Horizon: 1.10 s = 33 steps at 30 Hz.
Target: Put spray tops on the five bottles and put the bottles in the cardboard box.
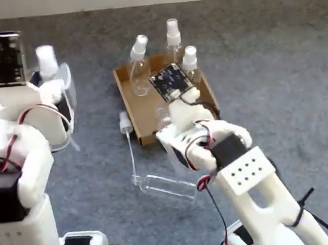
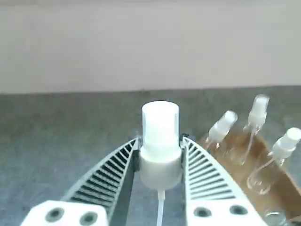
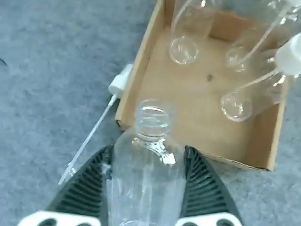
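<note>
My left gripper (image 2: 160,141) is shut on a white spray top (image 2: 160,141) whose tube hangs down; in the high view that spray top (image 1: 47,59) is held up at the far left. My right gripper (image 3: 148,155) is shut on a clear open-necked bottle (image 3: 149,141), held sideways with its neck toward the cardboard box (image 3: 143,61). In the cardboard box (image 1: 126,103) stand three capped bottles (image 1: 139,71). A loose spray top (image 1: 125,123) lies on the carpet by the box's left wall, and a clear bottle (image 1: 166,185) lies on its side nearer the arms.
Grey carpet covers the whole surface, with open room to the right of the box and at the far left. The loose spray top's (image 3: 120,82) long tube runs toward the lying bottle. A pale wall edges the carpet at the back.
</note>
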Available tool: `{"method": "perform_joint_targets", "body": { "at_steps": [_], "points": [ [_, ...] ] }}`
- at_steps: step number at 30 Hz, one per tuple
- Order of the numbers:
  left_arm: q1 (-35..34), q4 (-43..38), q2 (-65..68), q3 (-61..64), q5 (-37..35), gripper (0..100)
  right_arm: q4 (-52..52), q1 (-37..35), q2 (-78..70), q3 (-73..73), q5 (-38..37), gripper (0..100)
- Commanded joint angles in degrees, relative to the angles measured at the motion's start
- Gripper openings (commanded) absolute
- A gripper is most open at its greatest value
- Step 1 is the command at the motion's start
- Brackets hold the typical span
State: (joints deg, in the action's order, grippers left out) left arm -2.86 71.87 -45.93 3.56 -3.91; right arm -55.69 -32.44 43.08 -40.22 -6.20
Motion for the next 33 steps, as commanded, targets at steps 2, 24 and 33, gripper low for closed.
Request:
{"method": "perform_joint_targets", "body": {
  "at_steps": [2, 24, 33],
  "points": [
    [9.27, -4.40, -1.10, -6.02, -1.85, 2, 7.96, -0.40, 9.98, -5.76, 0.44, 0.4],
    [30.55, -21.01, 3.12, -0.04, -1.76, 2, 20.35, -0.75, 43.74, -35.12, 0.53, 0.4],
    [32.40, -27.43, 6.37, 3.03, -1.49, 2, 20.26, -0.40, 45.41, -35.21, 0.53, 0.4]
  ]
}}
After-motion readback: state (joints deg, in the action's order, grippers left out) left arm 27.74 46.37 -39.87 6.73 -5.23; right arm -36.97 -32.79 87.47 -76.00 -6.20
